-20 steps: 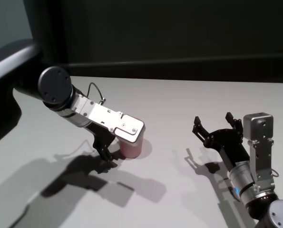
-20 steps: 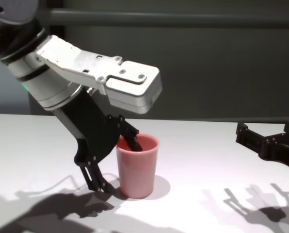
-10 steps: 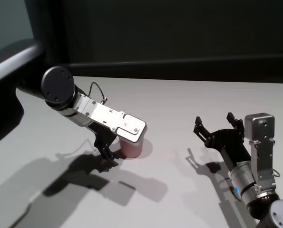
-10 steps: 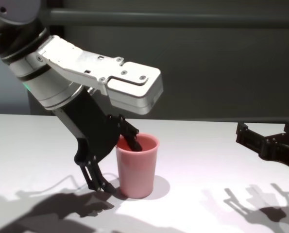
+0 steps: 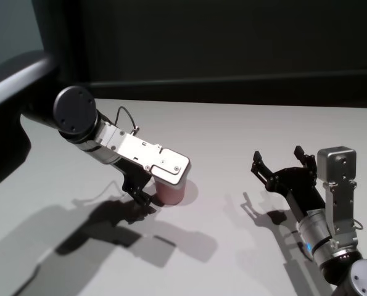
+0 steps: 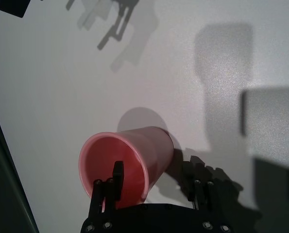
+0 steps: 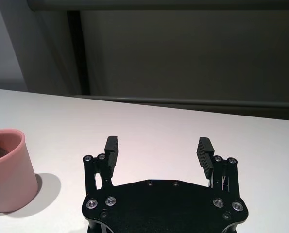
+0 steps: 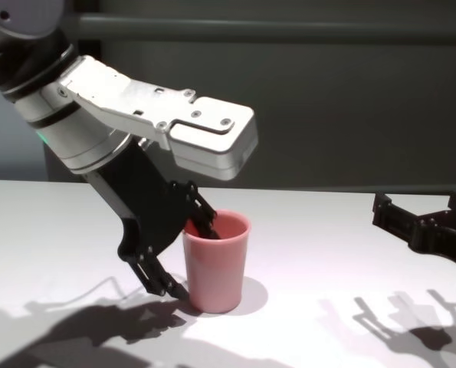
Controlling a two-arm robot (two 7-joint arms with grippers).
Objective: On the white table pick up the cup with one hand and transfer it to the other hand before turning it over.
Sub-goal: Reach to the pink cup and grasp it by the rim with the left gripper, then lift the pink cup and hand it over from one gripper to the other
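left gripper (image 8: 189, 257) jaws straddle the smooth tapered pink cup (image 8: 215, 262) wall, not clamped; right gripper (image 7: 158, 151) jaws gape, empty.

The left arm is extended from the upper left and angled downward over the table, its silver wrist housing uppermost. The left gripper (image 8: 188, 257) is pointed down with its black jaws parted: one finger (image 6: 117, 178) is placed inside the cup (image 8: 215, 261), and the other finger (image 8: 157, 277) is set outside its wall, near the table surface. The right arm is raised from the lower right, forearm tilted up and away from the body. The right gripper (image 7: 158, 149) is held above the table with its jaws spread wide, nothing between them.
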